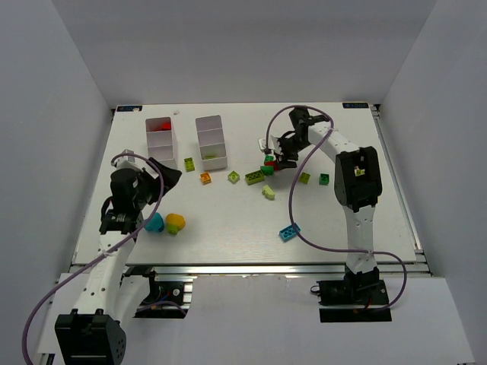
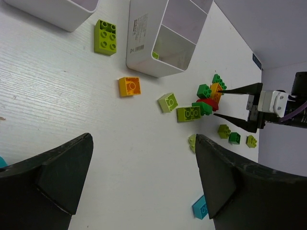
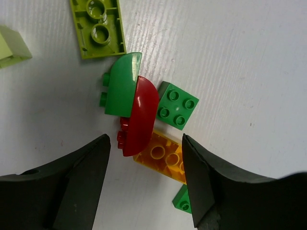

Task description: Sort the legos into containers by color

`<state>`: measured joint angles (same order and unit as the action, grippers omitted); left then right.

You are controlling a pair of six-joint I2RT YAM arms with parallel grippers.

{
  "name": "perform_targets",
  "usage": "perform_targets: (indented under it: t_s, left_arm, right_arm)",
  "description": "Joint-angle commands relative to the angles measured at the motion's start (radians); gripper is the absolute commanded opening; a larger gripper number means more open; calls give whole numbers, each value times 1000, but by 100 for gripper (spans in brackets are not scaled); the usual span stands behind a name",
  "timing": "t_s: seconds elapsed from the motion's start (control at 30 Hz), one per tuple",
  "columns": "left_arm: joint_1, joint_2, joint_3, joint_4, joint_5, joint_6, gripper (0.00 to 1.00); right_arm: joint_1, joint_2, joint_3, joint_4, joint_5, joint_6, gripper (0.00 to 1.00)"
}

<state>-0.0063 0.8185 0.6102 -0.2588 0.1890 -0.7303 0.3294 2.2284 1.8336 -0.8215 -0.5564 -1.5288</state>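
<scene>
Two white trays are set at the far left of the table (image 1: 228, 217) — the left tray (image 1: 160, 132) and the right tray (image 2: 141, 48) — each divided into three compartments. Something red (image 1: 162, 124) is seen in the far compartment of the left tray; how many pieces it is cannot be told.

Loose on the table, two orange pieces are counted: a lone orange brick (image 1: 205, 178) and an orange cluster brick (image 3: 165, 158). One red curved piece (image 3: 139, 120) lies in that cluster against a green curved piece (image 3: 122, 84), with a dark green square brick (image 3: 176, 105) just beside it. Two cyan pieces are seen: a cyan brick (image 1: 289, 232) near the front and a cyan rounded piece (image 1: 154, 222) just beside one yellow rounded piece (image 1: 175, 223). At least five lime pieces are scattered, among them a lime brick (image 2: 105, 37) between the trays.

The right gripper (image 3: 146, 139) is held spread over the cluster, with the red piece's end between its fingers and nothing pinched. The left gripper (image 2: 143, 143) is likewise spread and empty, near the cyan and yellow rounded pieces.

The table is white with a fine grain and is edged at the front by an aluminium rail (image 1: 251, 266). Plain pale grey walls (image 1: 243, 53) close it in on three sides.
</scene>
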Motion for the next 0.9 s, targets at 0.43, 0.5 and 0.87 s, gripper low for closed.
perform_targets:
  t_s: [0.43, 0.5, 0.87]
  left_arm:
    - [5, 68, -18, 179, 161, -69, 96]
    - [5, 76, -27, 206, 176, -84, 96]
    - [5, 126, -76, 372, 286, -185, 96]
  right_arm:
    - [13, 37, -17, 25, -16, 99, 46]
    - [17, 36, -28, 36, -17, 104, 45]
    - [22, -24, -94, 36, -34, 131, 12]
